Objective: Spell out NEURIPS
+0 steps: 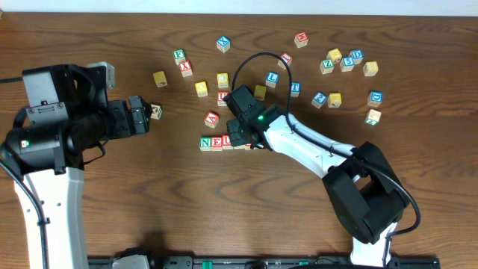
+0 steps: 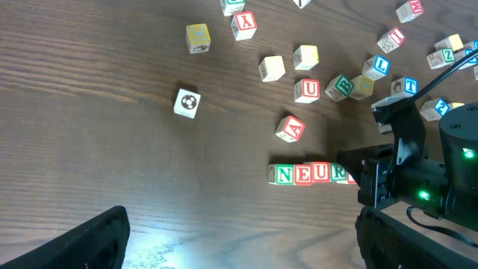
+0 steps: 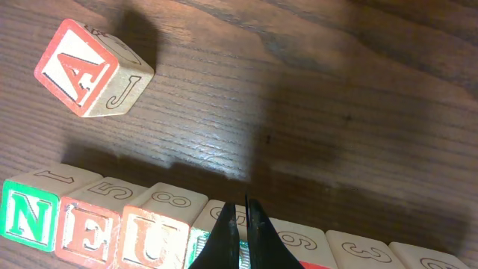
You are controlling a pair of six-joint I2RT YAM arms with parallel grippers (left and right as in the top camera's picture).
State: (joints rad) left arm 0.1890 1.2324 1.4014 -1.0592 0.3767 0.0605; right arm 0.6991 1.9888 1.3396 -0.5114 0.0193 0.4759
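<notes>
A row of wooden cubes (image 1: pixel 224 142) lies at the table's middle, reading N (image 3: pixel 30 217), E (image 3: pixel 89 233), U (image 3: pixel 153 237), then a green-lettered cube (image 3: pixel 213 250) and more cubes (image 3: pixel 366 250) to its right with hidden faces. In the left wrist view the row shows N (image 2: pixel 284 175), E, U, R (image 2: pixel 338 173). My right gripper (image 3: pixel 241 203) is shut, empty, its tips over the fourth cube's top edge; from overhead it (image 1: pixel 240 137) covers the row's right end. My left gripper (image 1: pixel 146 114) hangs open to the left, also (image 2: pixel 239 250) with bare table between its fingers.
A red A cube (image 1: pixel 212 118) lies just behind the row. A cube with a black ring picture (image 1: pixel 155 112) sits far below the left gripper's tips. Several loose letter cubes (image 1: pixel 343 63) are scattered across the back, among them L (image 1: pixel 272 77) and T (image 1: pixel 294 88).
</notes>
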